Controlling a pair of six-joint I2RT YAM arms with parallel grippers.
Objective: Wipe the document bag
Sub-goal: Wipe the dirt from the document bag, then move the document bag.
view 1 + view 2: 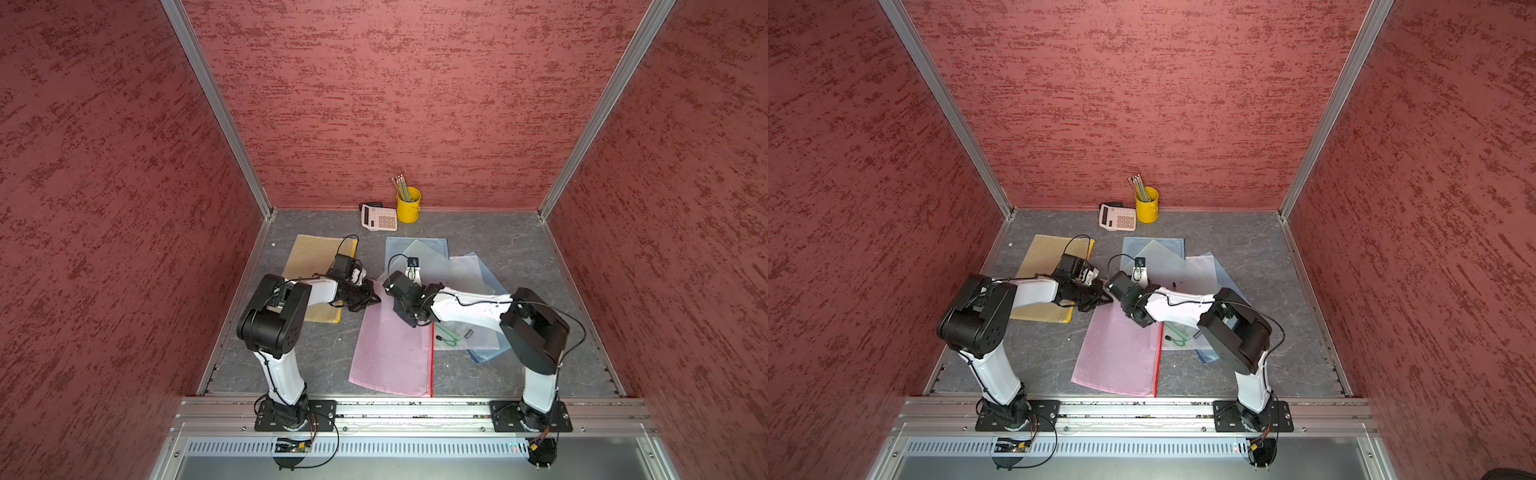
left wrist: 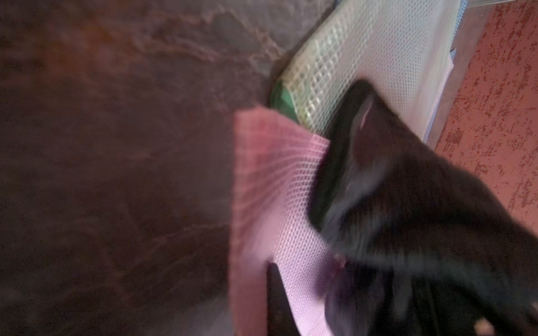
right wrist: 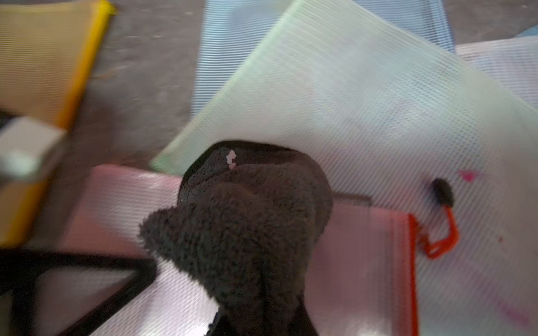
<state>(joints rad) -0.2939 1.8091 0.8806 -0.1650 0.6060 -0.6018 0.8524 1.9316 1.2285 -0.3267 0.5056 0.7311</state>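
Reaching inward, right pincer (image 1: 387, 287) holds cloth (image 3: 247, 221) over bag (image 1: 390, 357).

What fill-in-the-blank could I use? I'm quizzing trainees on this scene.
The pencils stand in a ___ cup.
The zipper edge of the pink bag is ___.
Beside the cup lies a ___.
The right gripper clutches a dark ___.
Missing: yellow; red; calculator; cloth.

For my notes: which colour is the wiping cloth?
Dark grey cloth, clearest in right wrist view.
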